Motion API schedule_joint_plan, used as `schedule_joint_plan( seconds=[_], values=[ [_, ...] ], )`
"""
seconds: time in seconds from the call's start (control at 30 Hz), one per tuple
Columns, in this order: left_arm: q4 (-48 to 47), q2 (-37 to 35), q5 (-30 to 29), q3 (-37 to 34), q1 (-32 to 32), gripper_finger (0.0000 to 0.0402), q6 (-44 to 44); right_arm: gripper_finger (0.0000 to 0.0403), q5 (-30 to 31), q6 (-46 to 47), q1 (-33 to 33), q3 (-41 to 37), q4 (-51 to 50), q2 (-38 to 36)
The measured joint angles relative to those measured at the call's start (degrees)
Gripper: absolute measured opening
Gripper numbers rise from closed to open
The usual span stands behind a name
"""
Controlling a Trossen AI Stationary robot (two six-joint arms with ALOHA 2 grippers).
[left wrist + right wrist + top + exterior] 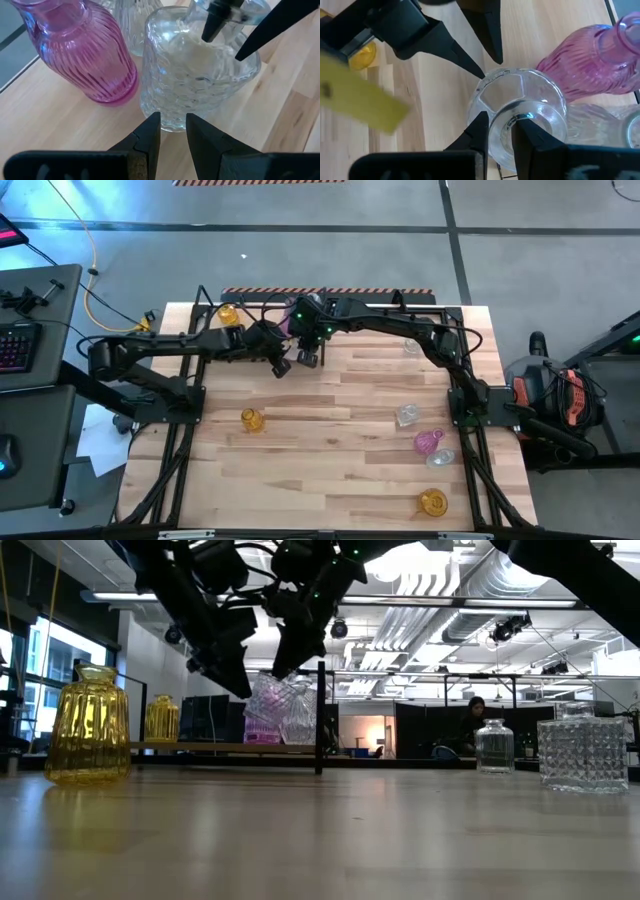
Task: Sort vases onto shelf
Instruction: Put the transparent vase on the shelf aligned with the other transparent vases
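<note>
Far left, high view: left arm coming in from the tabletop's (330, 480) left edge toward the middle of the far side.

Shelf (200, 748): along the far edge of the tabletop. At its left end, one shelf yellow vase (228, 313), upright.

On the tabletop, nearer than the shelf and left of centre: lone yellow vase (251, 420), upright, well apart from both arms.

Left claw (173, 117): fingers a narrow gap apart, nothing between them, tips just beside the lower body of the held clear vase (190, 90). Contact with the glass: cannot tell.

Pink ribbed vase (85, 55): upright on the pale board, just beside the held clear vase, on its left in the low view.

Held clear vase: upright at shelf-board level in the low view, just left of the black divider (320, 715).

Right claw (500, 120): reaching down from above, clamped on the rim of the held clear vase, one finger inside the mouth and one outside.

Right of the divider, near the far edge: small clear vase (411, 347).

Right half of the tabletop, near the right arm's base: faceted clear vase (407, 415), pink vase (428, 442), another clear vase (440, 459) just beside it, and a near yellow vase (432, 502) at the near edge.

Beyond the tabletop, low view: a person (475, 710) in the room.
</note>
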Motion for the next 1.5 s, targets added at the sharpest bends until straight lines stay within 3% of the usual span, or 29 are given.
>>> schedule_joint_plan(
  seconds=[1.5],
  values=[
    [7.1, 0.6, 2.0, -3.6, 0.4, 0.0087, -2.2, 0.0044, -1.1, -0.2, -1.5, 0.1, -1.5, 1.6]
  ],
)
